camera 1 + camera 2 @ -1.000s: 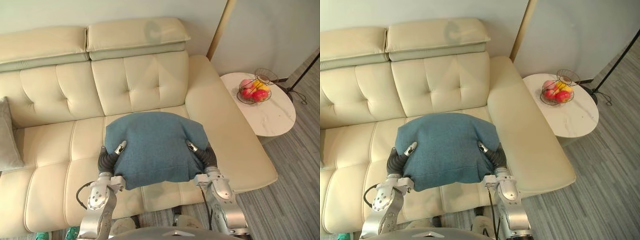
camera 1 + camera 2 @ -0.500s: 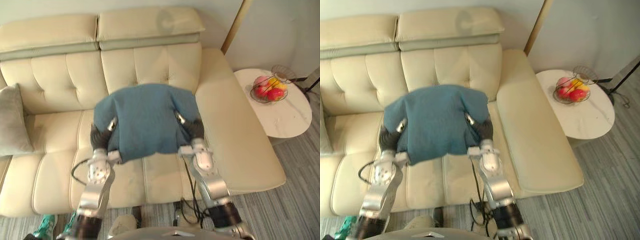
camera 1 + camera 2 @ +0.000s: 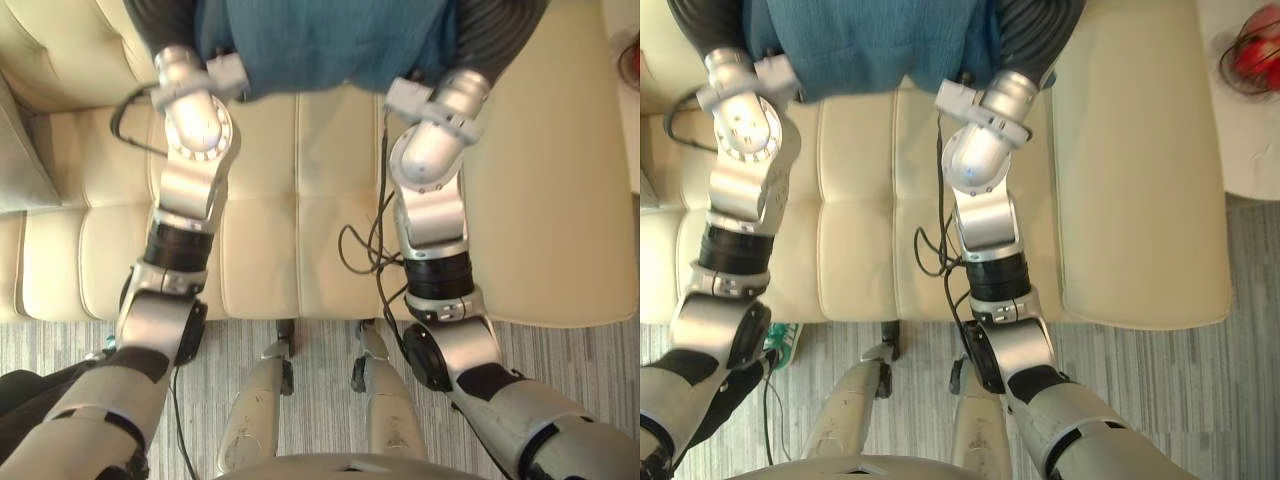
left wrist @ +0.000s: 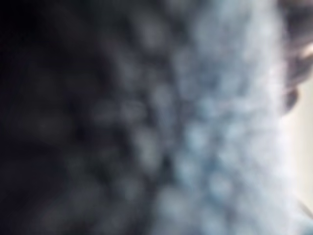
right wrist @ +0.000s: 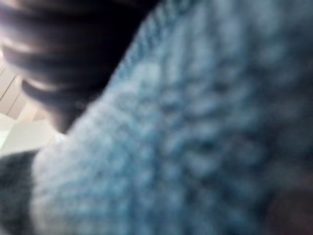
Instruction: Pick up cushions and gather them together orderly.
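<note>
A wire basket (image 3: 1251,52) with red fruit in it stands on a small white round worktop (image 3: 1240,150), just beside the sofa's broad right arm (image 3: 540,200). The blue cushion (image 3: 320,40) is held up between the left hand (image 3: 163,18) and the right hand (image 3: 495,25), above the seat of the cream sofa (image 3: 300,200). Both wrist views show its blue knit pressed close against the cameras. Only the dark ribbed covers of the hands show at the cushion's sides, so I cannot tell how far either hand is closed on it. A grey cushion (image 3: 20,150) leans at the sofa's left end, well apart from the blue one. The seat between them lies bare. A green shoe (image 3: 783,340) sits on the grey striped floor (image 3: 1200,400) by the sofa's front edge.
</note>
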{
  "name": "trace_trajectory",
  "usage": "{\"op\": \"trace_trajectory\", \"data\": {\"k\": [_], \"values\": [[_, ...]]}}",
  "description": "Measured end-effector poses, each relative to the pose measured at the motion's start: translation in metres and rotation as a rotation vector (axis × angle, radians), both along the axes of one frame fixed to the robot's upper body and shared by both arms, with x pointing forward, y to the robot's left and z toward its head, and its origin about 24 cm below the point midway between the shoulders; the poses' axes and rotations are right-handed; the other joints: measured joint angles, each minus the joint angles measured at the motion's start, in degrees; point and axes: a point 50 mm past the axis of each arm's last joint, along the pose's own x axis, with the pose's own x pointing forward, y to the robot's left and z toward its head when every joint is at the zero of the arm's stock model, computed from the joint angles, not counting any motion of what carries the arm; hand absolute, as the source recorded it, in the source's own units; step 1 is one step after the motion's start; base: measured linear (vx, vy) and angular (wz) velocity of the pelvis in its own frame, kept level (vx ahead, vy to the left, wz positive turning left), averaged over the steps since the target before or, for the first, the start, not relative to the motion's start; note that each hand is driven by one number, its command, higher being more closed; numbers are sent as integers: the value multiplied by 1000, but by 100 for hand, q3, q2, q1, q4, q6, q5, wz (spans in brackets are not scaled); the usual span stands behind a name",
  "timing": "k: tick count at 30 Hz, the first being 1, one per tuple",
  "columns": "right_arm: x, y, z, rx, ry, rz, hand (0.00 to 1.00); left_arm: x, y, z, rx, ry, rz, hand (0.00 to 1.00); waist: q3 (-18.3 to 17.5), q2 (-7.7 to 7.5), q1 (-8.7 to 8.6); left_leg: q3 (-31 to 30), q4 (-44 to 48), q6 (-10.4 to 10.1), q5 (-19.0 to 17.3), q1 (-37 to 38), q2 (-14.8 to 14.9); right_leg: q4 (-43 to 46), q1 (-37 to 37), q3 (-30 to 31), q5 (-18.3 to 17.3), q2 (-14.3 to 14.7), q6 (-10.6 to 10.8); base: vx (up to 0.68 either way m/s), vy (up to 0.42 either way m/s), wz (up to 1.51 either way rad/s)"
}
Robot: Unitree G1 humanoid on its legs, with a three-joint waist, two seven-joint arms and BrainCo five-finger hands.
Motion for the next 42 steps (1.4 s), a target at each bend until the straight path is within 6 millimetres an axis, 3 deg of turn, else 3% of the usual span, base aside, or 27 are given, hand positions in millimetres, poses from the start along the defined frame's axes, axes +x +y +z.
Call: {"op": "trace_trajectory", "data": {"k": [1, 2, 3, 7, 10, 15, 19, 24, 31, 34, 37, 42], "values": [[5, -1, 6, 16, 8, 8, 0, 0, 1, 4, -12, -6, -4, 100, 77, 22, -5, 96, -87, 18, 66, -38, 13, -39, -66, -4, 21, 9, -9, 0, 0, 0], [7, -1, 8, 19, 14, 14, 0, 1, 2, 5, -19, -4, -5, 100, 78, 21, -1, 116, -147, 15, 100, -69, 13, -44, -131, 1, 26, 11, -9, 0, 0, 0], [14, -3, 13, 15, 33, 17, 0, 3, 5, 8, -36, 3, -3, 0, 120, 31, -5, 158, -287, -9, 202, -154, 16, -92, -245, -7, 62, 15, -28, -5, -2, 5], [34, -5, 26, -4, 121, 53, 0, 18, 16, 4, -86, 81, 15, 0, 347, 56, -6, 191, -602, -60, 464, -354, 30, -199, -506, -43, 126, 42, -61, -16, 0, 10], [36, -7, 39, -53, 116, 89, 0, 23, 22, 1, -98, 106, 6, 0, 585, 59, -2, 189, -783, -128, 663, -589, 56, -204, -767, -130, 137, 65, -75, -22, 0, 18], [46, -14, 34, -67, 171, 148, 0, 28, 31, -10, -116, 147, 6, 0, 887, 62, -44, 202, -850, -174, 753, -876, 104, -143, -1074, -166, 162, 100, -111, -15, 6, 9], [60, -19, 16, -48, 283, 190, 0, 41, 36, -52, -192, 287, -19, 0, 1186, 58, -128, 216, -882, -134, 863, -1236, 143, 9, -1503, -165, 190, 130, -159, -6, 4, 2], [62, -21, 11, -24, 301, 223, 0, 46, 34, -81, -228, 372, -59, 0, 1331, 64, -141, 321, -968, -126, 948, -1337, 166, 161, -1759, -84, 181, 157, -180, 7, 8, -5], [63, -30, 10, 57, 286, 290, 0, 47, 34, -86, -284, 382, -104, 0, 1331, 64, -139, 384, -863, -121, 949, -1269, 188, 298, -1747, 22, 177, 176, -181, 7, 5, -4], [66, -40, -5, 106, 316, 299, 0, 47, 36, -90, -285, 393, -100, 0, 1332, 62, -139, 368, -750, -83, 921, -1155, 198, 448, -1633, 18, 115, 169, -194, -30, -8, 1], [56, -61, -27, 180, 290, 282, 0, 39, 43, -102, -287, 384, -87, 0, 1335, 54, -140, 348, -433, -15, 755, -979, 225, 702, -1413, 18, -45, 156, -182, -50, -19, 2], [35, -97, -68, 205, 293, 195, 0, 20, 77, -142, -296, 416, -12, 0, 1340, 38, -202, 341, 546, 64, 169, -825, 361, 1063, -980, 37, -374, 177, -81, -32, -35, -8]]}}
